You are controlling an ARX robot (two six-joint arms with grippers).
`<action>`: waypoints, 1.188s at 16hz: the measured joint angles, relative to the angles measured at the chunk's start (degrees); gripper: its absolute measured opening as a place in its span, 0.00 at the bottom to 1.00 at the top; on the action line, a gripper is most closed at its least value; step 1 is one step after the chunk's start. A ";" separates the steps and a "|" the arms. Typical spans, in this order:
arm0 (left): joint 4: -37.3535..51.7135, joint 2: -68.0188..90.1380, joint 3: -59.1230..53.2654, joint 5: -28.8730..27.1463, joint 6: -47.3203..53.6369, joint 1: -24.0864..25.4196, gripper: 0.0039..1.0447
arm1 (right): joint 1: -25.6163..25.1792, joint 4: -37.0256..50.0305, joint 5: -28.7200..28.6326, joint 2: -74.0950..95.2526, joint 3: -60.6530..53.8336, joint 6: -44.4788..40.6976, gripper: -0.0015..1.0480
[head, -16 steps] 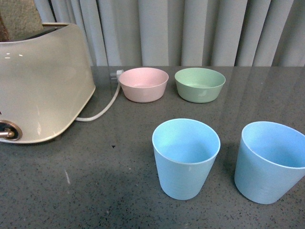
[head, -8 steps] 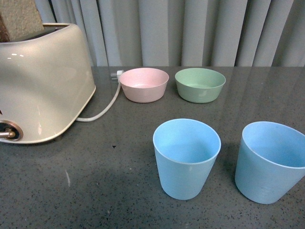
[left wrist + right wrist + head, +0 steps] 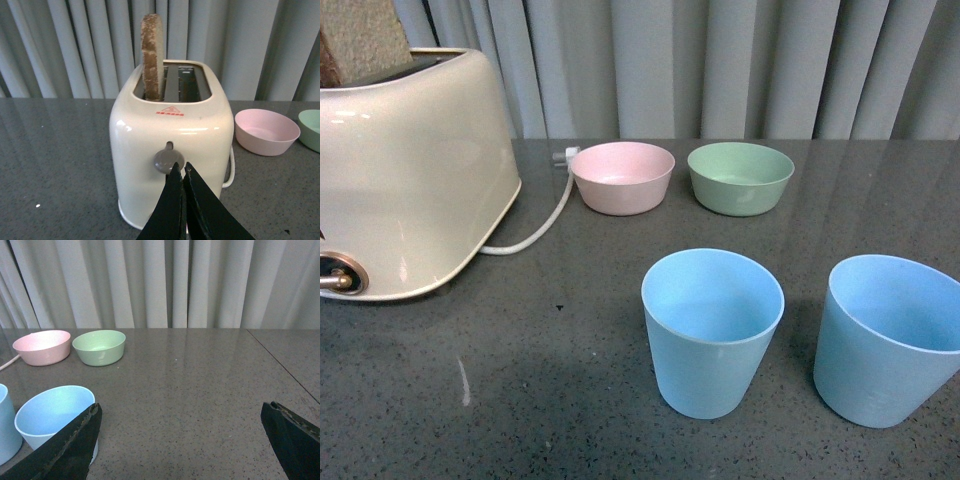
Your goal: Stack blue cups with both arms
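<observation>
1. Left gripper (image 3: 181,168): black jaws pressed together to a point, nothing between them. The tips sit just short of item 3's lever knob (image 3: 165,160); whether they touch it cannot be told.

2. Right gripper (image 3: 180,412): jaws spread wide and holding nothing, with only bare countertop (image 3: 200,390) between the fingers and ahead of them as far as the curtain (image 3: 175,280). A thin seam (image 3: 280,365) in the top runs slantwise ahead of the finger farther from the bowls.

3. Toaster (image 3: 172,150): cream, two slots, directly ahead of the left jaws. A bread slice (image 3: 152,55) stands upright in one slot. Its white cord (image 3: 535,232) trails toward item 6.

4. First blue cup (image 3: 712,330): upright, empty, rim open. It lies outside the right jaws, past item 5, cut by the frame edge in the right wrist view (image 3: 6,425).

5. Second blue cup (image 3: 890,335): upright, empty, beside item 4 with a clear gap between them. One right finger overlaps its wall in the right wrist view (image 3: 55,412); contact cannot be judged.

6. Pink bowl (image 3: 622,177): well ahead of the right jaws, off to the cups' side.

7. Green bowl (image 3: 740,177): just beside item 6, apart from it.
</observation>
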 joint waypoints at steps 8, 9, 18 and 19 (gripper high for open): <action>-8.41 -17.59 -8.96 4.87 0.04 4.79 0.01 | 0.00 0.00 0.00 0.00 0.00 0.00 0.94; -9.84 -19.47 -9.49 4.90 0.04 4.79 0.01 | 0.00 0.00 0.00 0.00 0.00 0.00 0.94; -22.69 -36.00 -11.76 4.92 0.04 4.79 0.01 | 0.00 0.00 0.00 0.00 0.00 0.00 0.94; -23.78 -37.33 -11.76 4.92 0.04 4.79 0.01 | 0.00 0.00 0.00 0.00 0.00 0.00 0.94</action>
